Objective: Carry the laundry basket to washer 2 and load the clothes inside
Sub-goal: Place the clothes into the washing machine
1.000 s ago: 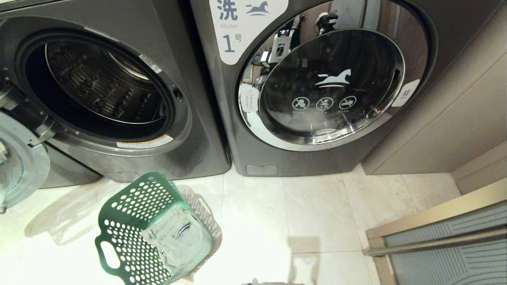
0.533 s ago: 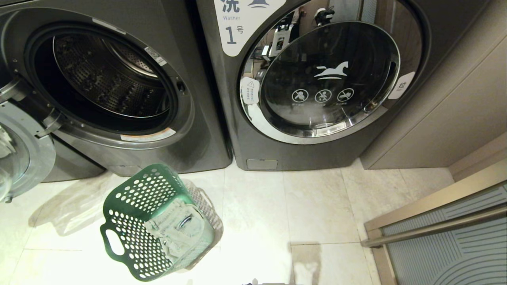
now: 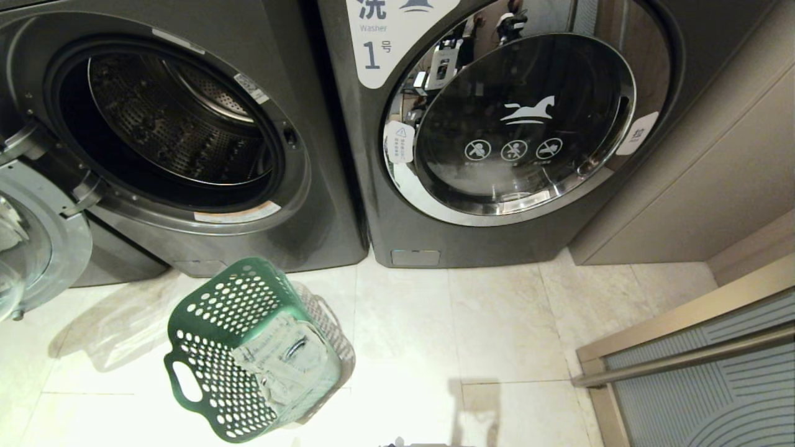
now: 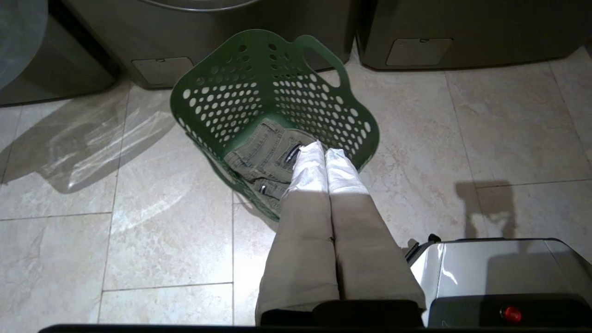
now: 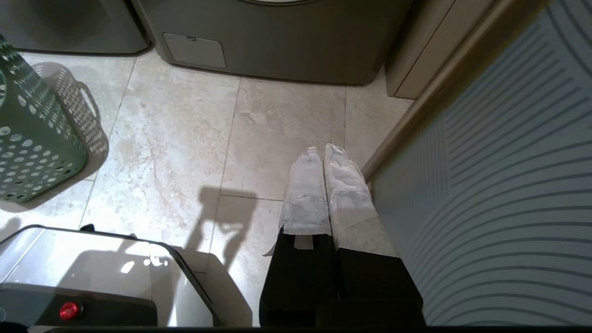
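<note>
The laundry basket stands on the floor tiles just before the open washer, the clothes inside. Bare tile lies to its right, bounded by a door track. Left gripper and right gripper hang with jaws together, holding nothing.

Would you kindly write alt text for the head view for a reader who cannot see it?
A green laundry basket holding folded pale denim clothes sits on a tiled floor before an open, empty grey washer. Beside it stands a shut washer labelled 1.
</note>
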Controlling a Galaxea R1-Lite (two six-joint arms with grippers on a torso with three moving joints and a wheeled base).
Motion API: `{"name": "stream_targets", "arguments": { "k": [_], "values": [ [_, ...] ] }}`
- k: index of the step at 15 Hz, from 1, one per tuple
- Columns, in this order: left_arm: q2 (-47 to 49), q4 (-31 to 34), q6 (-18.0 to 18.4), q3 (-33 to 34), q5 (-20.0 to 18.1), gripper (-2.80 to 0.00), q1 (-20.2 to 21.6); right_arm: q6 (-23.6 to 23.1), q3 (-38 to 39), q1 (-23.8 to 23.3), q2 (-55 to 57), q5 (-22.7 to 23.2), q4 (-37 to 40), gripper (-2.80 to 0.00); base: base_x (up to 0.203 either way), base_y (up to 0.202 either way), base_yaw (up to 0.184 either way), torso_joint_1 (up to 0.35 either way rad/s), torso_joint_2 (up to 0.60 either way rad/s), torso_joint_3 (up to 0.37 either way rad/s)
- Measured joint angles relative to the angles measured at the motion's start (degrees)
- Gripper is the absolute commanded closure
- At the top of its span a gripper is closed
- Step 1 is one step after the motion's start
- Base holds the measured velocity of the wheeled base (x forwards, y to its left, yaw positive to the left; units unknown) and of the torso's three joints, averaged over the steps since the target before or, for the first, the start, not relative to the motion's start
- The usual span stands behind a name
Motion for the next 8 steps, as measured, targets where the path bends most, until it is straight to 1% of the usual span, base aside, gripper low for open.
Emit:
{"name": "stream_targets", "arguments": {
  "k": [8],
  "values": [
    [0.0,0.0,-0.1,0.0,-0.1,0.0,0.0,0.0,0.0,0.0,0.0,0.0,0.0,0.0,0.0,0.195,-0.003,0.002,0.0,0.004]
  ]
}}
